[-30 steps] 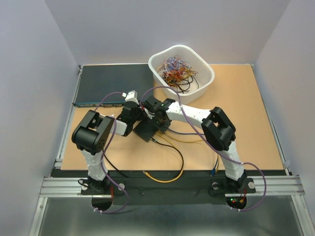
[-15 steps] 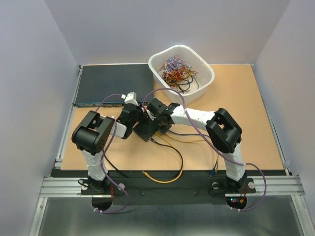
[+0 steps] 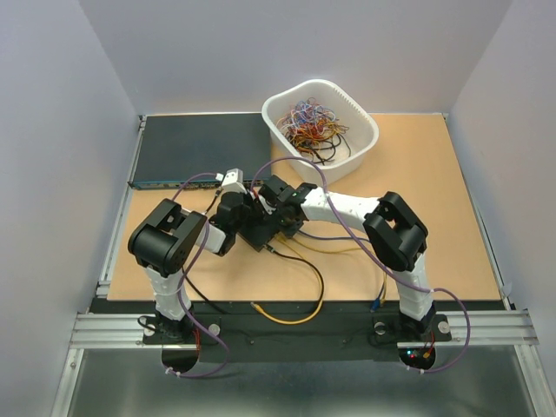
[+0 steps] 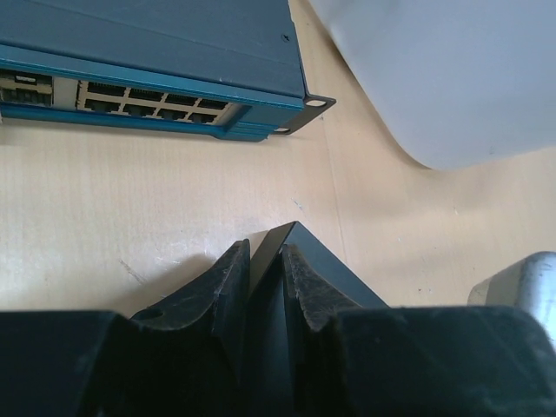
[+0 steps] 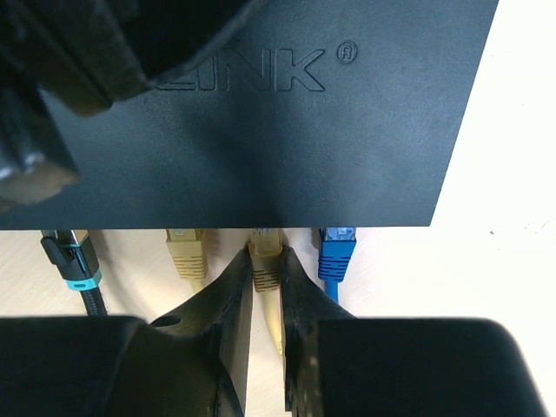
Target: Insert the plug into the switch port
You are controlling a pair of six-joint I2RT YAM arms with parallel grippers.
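The small flat black box (image 3: 259,234) lies mid-table, its top (image 5: 261,130) filling the right wrist view. My right gripper (image 5: 265,261) is shut on the yellow plug (image 5: 266,254), whose front end meets the box's near edge. The switch port itself is hidden under that edge. Another yellow plug (image 5: 186,248), a blue plug (image 5: 336,252) and a black plug (image 5: 74,261) sit in the same row. My left gripper (image 4: 265,252) is shut on a corner of the box (image 4: 334,280). From above, the left gripper (image 3: 247,217) and right gripper (image 3: 280,228) flank the box.
The wide dark grey rack unit (image 3: 195,148) with its teal front strip (image 4: 130,109) lies at the back left. A white bin (image 3: 321,117) of tangled cables stands behind the box. Yellow (image 3: 287,317) and black (image 3: 317,278) cables trail toward the near edge.
The left wrist has shifted right and nearer along the box. The right arm's elbow has swung to the right. Both grips stay the same.
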